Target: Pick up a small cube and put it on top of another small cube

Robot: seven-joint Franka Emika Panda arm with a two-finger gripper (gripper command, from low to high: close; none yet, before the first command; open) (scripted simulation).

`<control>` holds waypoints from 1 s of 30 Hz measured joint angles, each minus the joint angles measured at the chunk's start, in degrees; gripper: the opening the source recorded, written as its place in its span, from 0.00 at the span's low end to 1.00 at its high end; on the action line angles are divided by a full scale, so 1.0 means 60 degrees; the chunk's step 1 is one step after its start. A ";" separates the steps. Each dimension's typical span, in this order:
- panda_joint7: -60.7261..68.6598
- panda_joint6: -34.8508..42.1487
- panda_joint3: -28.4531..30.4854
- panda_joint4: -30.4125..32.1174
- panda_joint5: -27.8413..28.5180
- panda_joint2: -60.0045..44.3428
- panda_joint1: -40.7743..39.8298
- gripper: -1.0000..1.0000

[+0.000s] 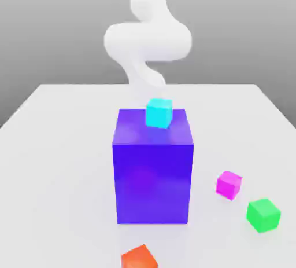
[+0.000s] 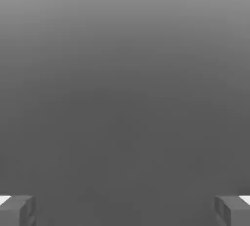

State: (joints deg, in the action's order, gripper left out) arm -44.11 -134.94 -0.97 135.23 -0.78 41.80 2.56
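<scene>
**Cyan cube up on the block, nothing gripped yet**

Cyan is the colour we go by: a small glossy cyan cube (image 1: 159, 113) sits on the top face of a big glossy blue-violet block (image 1: 152, 168), near that face's far edge, roughly mid-width. On the white table (image 1: 52, 145) we count 3 more small cubes: a magenta one (image 1: 229, 184) and a green one (image 1: 263, 215), both off to the exterior view's right of the block, w/ the green nearer the camera, plus an orange-red one (image 1: 139, 257) at the near edge, just in front of the block. None touch each other.

We judge this the approach step, i.e. before any pick. The white arm (image 1: 147, 38) curls above and behind the block. In the hand view the gripper (image 2: 125, 209) has its 2 grey fingertips (image 2: 17, 209) spread wide apart, nothing between them, just grey backdrop ahead.

Next move, as we see it: pick 1 small cube and 1 target, tilt the hand down toward the table, centre the open fingers over the chosen cube and descend square to its faces. The cubes look hard-edged and smooth, so a centred pinch matters; an off-centre close could twist 1 out.
</scene>
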 joint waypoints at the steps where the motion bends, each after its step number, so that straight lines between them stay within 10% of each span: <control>1: 0.0138 -0.0252 -0.0077 0.0271 -0.0054 -0.0333 0.0214 0.50; 18: 0.1938 -0.4806 -0.2231 0.4918 -0.0201 -0.6413 0.3478 0.50; 26: 0.0413 -0.7055 -0.0276 0.4710 0.2031 -0.9274 0.5114 0.50; 27: 0.0384 -0.7239 -0.0090 0.4669 0.2061 -0.9495 0.5296 0.00; 30: 0.0374 -0.7238 -0.0090 0.4669 0.2071 -0.9495 0.5295 0.00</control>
State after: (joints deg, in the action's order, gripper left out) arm -41.86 -178.37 -1.51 163.24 11.64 -15.16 34.33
